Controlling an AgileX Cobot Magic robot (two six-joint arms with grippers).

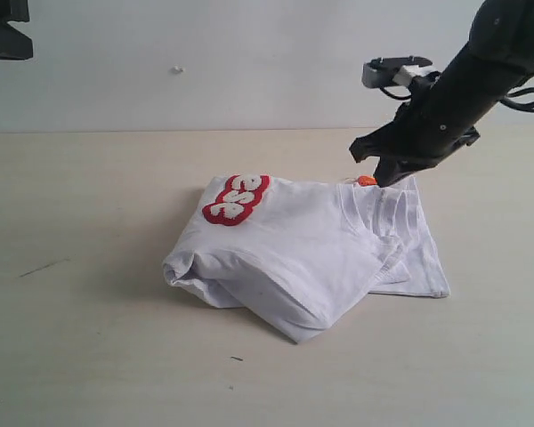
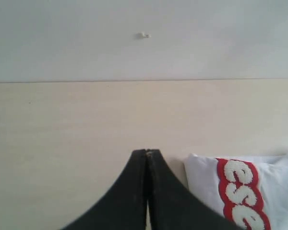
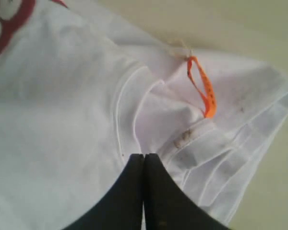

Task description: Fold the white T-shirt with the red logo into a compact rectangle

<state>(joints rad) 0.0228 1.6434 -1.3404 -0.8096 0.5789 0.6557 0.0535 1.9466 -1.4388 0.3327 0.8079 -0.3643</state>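
- The shirt (image 1: 303, 249) lies as a loose, half-folded bundle around the middle of the desk (image 1: 89, 338), well apart from the far edge; the logo (image 1: 236, 198) shows only in part, on top at the bundle's far left corner
- The right gripper (image 3: 144, 155) has its jaws pressed together and seems to hold nothing; it is at the collar (image 3: 129, 96), near the orange tag (image 3: 201, 88), and I cannot tell if the tips touch the cloth
- The left gripper (image 2: 147, 152) is also pressed together and empty, held high up at the far left, well away from the shirt
- The cloth looks thin, soft and light, with no stiffness, so I think any lifted part will sag and pull the layers under it
- The best places to take hold are probably the stitched hems and the ribbed collar, which are thicker; the flat flap toward the near right corner of the bundle gives a free edge to pinch
- The tag is a poor hold, it is only a thin loop
- The desk looks smooth, so the bundle may slide when pulled from one side; one gripper should perhaps press down while the other one folds
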